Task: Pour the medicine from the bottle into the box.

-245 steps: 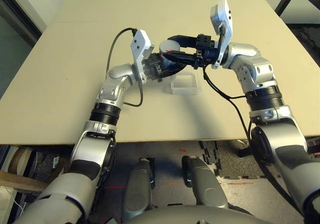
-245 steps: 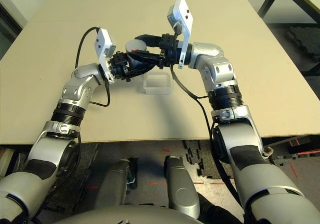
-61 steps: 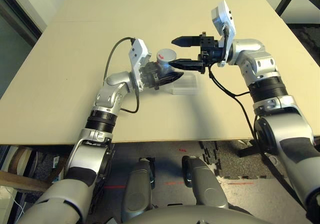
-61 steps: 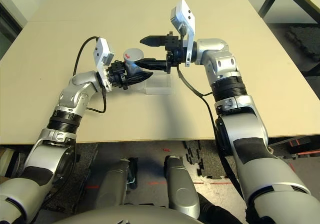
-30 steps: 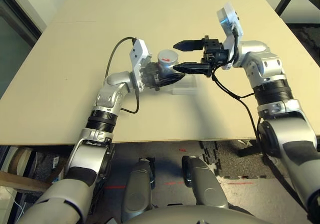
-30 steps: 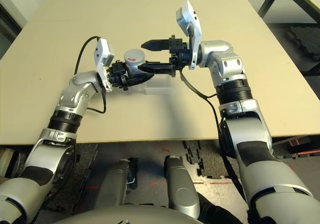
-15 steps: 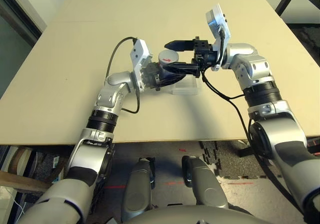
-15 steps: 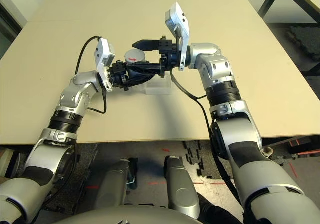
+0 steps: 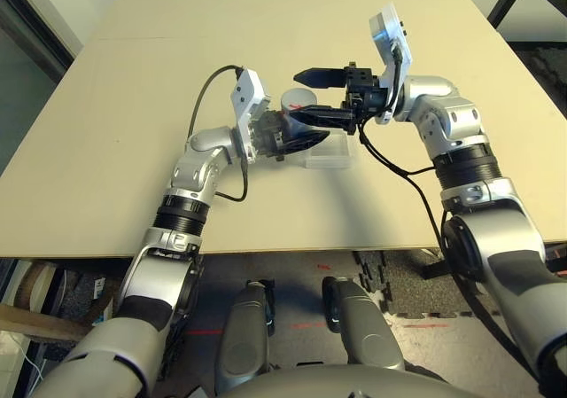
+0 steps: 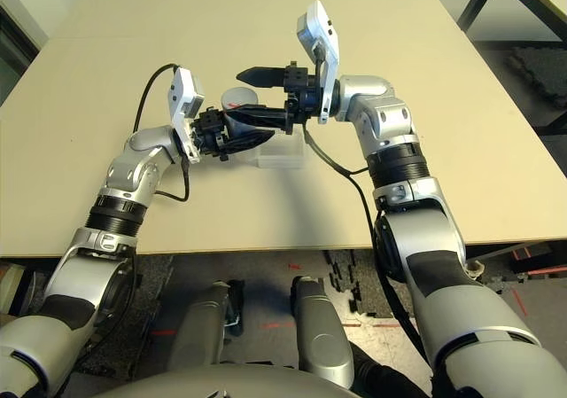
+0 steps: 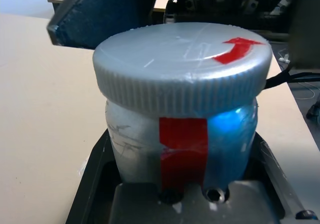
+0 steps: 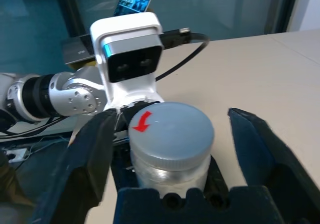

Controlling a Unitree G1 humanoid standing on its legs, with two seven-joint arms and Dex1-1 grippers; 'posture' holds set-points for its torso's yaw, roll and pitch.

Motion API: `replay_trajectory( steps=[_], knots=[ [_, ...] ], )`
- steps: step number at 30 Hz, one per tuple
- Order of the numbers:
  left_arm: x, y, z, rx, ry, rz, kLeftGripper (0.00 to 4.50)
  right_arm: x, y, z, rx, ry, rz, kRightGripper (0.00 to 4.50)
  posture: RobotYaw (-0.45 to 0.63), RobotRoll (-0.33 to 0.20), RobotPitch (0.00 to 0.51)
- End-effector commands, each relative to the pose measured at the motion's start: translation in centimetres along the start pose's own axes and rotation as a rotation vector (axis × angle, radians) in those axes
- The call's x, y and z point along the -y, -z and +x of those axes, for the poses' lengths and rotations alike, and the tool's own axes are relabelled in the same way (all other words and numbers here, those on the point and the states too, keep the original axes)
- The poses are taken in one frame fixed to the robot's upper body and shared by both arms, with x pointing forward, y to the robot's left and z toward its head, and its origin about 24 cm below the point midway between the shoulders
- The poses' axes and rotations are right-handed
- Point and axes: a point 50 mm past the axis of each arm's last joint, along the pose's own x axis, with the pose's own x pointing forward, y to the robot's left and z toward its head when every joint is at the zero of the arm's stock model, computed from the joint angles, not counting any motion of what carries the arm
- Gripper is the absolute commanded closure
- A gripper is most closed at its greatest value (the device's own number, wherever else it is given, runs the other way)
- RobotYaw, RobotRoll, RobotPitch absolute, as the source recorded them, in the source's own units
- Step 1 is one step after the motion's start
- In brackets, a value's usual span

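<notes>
Between right gripper (image 12: pixel 170 149) spread fingers | capped bottle (image 12: pixel 171 146) | untouched

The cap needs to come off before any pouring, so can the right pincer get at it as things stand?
Probably yes: the right pincer stands open with a finger either side of the cap, nothing between, while the left pincer holds the bottle below.
</notes>
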Motion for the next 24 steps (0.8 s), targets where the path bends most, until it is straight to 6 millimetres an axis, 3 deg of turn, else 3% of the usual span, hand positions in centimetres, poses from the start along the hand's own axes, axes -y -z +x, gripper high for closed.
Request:
replay_trajectory(
  steps=[1, 4, 5, 7, 11, 18, 24],
  knots=[
    [0.1, -0.1, 0.3, -0.014, 0.018, 0.018, 1.92, -0.3, 0.0, 0.2, -0.008, -0.015, -0.017, 0.0, -0.15, 0.0, 0.18],
    [0.1, -0.1, 0.2, -0.014, 0.016, 0.018, 1.92, -0.3, 0.0, 0.3, -0.005, -0.015, -0.017, 0.0, -0.15, 0.0, 0.18],
    [0.1, -0.1, 0.2, -0.014, 0.015, 0.018, 1.92, -0.2, 0.0, 0.3, -0.002, -0.011, -0.018, 0.18, -0.15, 0.0, 0.179],
    [0.1, -0.1, 0.2, -0.014, 0.014, 0.018, 1.92, -0.2, 0.0, 0.4, 0.001, -0.007, -0.018, 0.59, -0.15, 0.0, 0.179],
    [0.1, -0.1, 0.2, -0.014, 0.014, 0.018, 1.92, -0.2, 0.0, 0.5, 0.0, -0.007, -0.019, 1.93, -0.15, 0.0, 0.179],
    [0.1, -0.1, 0.3, -0.013, 0.013, 0.018, 1.92, -0.1, -0.1, 0.4, 0.009, 0.006, -0.026, 1.93, -0.15, 0.0, 0.176],
    [0.1, 0.0, 0.2, -0.012, 0.009, 0.016, 1.92, 0.7, -1.8, -0.3, 0.137, 0.135, 0.014, 1.93, -0.15, 0.0, 0.177]
  ],
)
